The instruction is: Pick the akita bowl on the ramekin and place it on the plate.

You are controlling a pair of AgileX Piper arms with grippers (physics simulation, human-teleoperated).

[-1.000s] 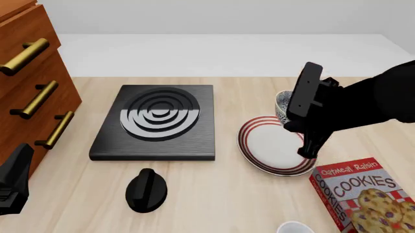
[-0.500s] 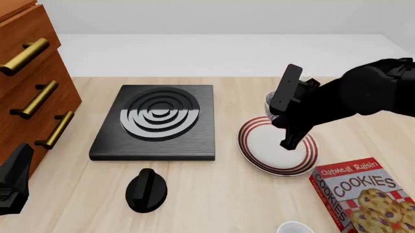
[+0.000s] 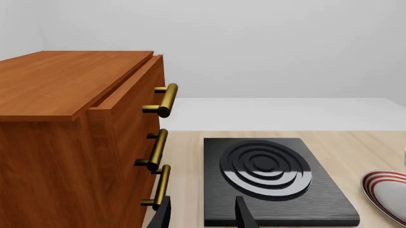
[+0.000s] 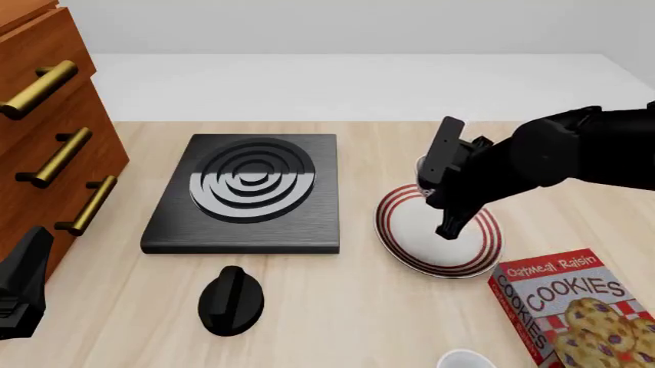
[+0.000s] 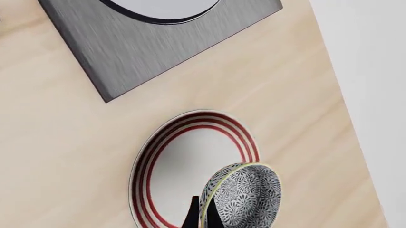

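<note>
My right gripper [image 5: 203,216] is shut on the rim of the akita bowl [image 5: 244,194], dark with a fine white pattern. The bowl hangs tilted on its side over the plate [image 5: 146,175], white with red rings. In the front view the right gripper [image 4: 446,224] and its arm hover above the plate [image 4: 489,247] and hide almost all of the bowl; only a sliver [image 4: 419,165] shows. The ramekin [image 4: 465,359] peeks in at the table's front edge. My left gripper [image 3: 201,216] stays open and holds nothing, beside the wooden drawers at the front left.
A black stove [image 4: 251,188] with a ringed burner lies left of the plate, with a black knob [image 4: 230,299] in front of it. A cookie box [image 4: 573,307] lies at the front right. Wooden drawers [image 4: 46,130] with brass handles stand along the left.
The right arm has carried the bowl leftward and downward, from beside the plate's far right rim to over the plate. The left arm has not moved.
</note>
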